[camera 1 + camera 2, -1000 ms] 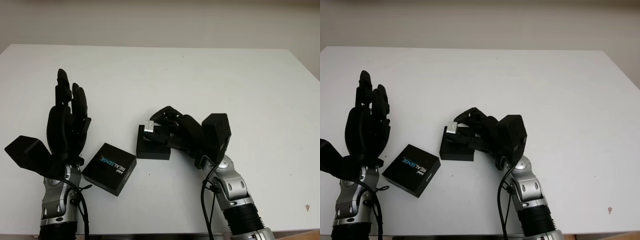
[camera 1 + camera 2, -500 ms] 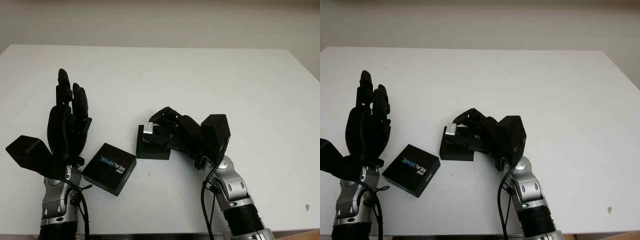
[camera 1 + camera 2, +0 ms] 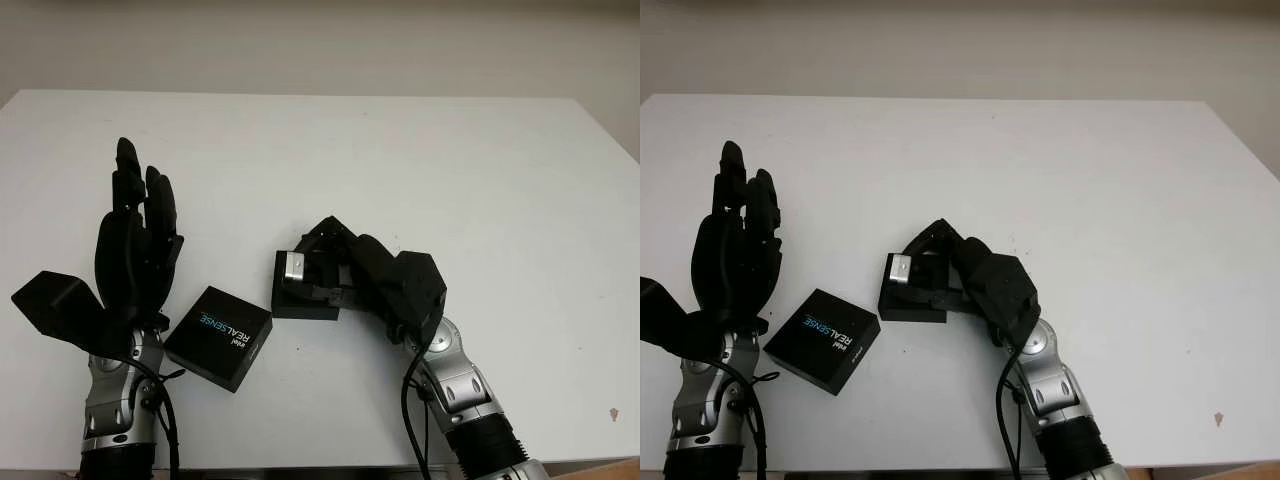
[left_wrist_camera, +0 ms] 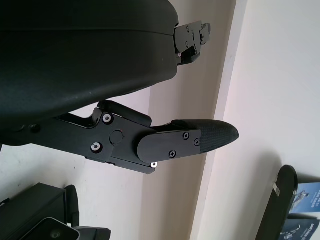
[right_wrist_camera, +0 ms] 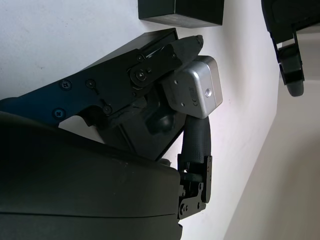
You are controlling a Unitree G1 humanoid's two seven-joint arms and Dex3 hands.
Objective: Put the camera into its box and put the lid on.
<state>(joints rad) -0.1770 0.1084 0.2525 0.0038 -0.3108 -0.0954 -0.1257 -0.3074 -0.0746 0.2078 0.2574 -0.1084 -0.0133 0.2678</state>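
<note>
Your right hand [image 3: 345,275] grips the silver camera [image 3: 295,267] just above the open box [image 3: 305,298], left hand [image 3: 135,240] open beyond the lid [image 3: 220,336]; released tilted, the camera may catch the box's rim.

A small silver metal camera [image 3: 295,266] sits over the open black cardboard box [image 3: 305,297] at mid-table. The flat black printed lid [image 3: 219,336] lies left of it, slightly nearer.
</note>
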